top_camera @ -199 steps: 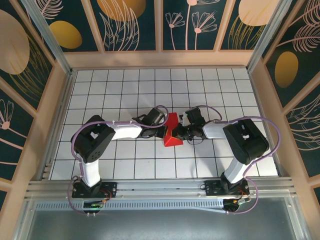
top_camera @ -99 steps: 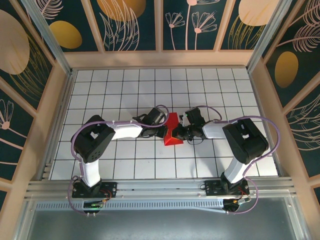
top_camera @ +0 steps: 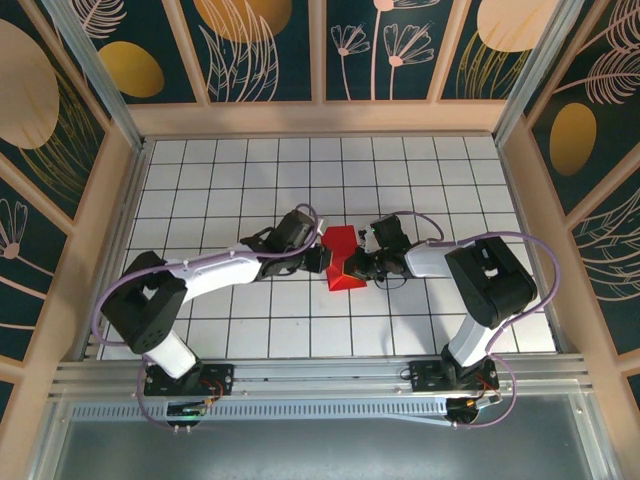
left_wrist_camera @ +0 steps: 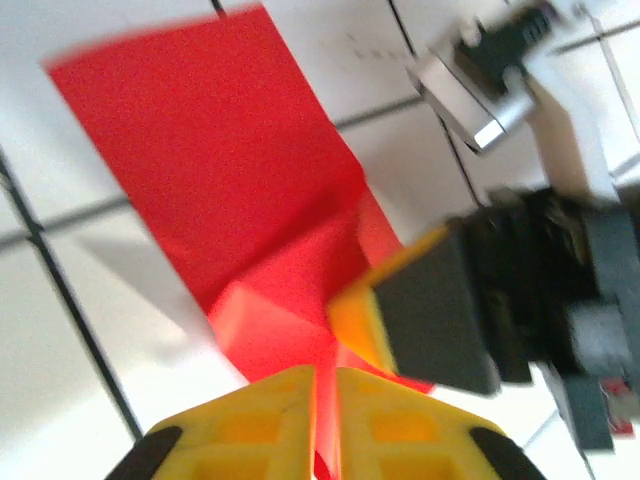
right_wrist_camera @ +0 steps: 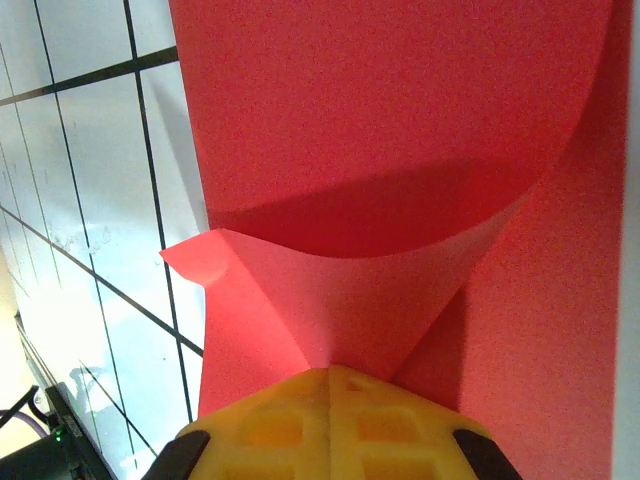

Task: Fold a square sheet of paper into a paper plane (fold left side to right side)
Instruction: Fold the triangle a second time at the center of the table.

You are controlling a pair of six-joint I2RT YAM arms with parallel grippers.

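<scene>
Only the right fingers pinch the sheet's [top_camera: 345, 265] edges amid open tiles [top_camera: 200, 200].

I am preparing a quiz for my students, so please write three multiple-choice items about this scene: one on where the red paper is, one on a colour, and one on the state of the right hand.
1. Where is the red paper?
A. between the left hand and the right hand
B. inside a box
C. on a shelf

2. What colour are the right hand's fingers?
A. blue
B. yellow
C. green

3. How is the right hand?
A. wide open
B. shut on nothing
C. shut on the red paper

Answers: 1 A, the top view shows it between them. 2 B, the wrist view shows yellow. 3 C, the paper comes out from between its closed fingers.
</scene>
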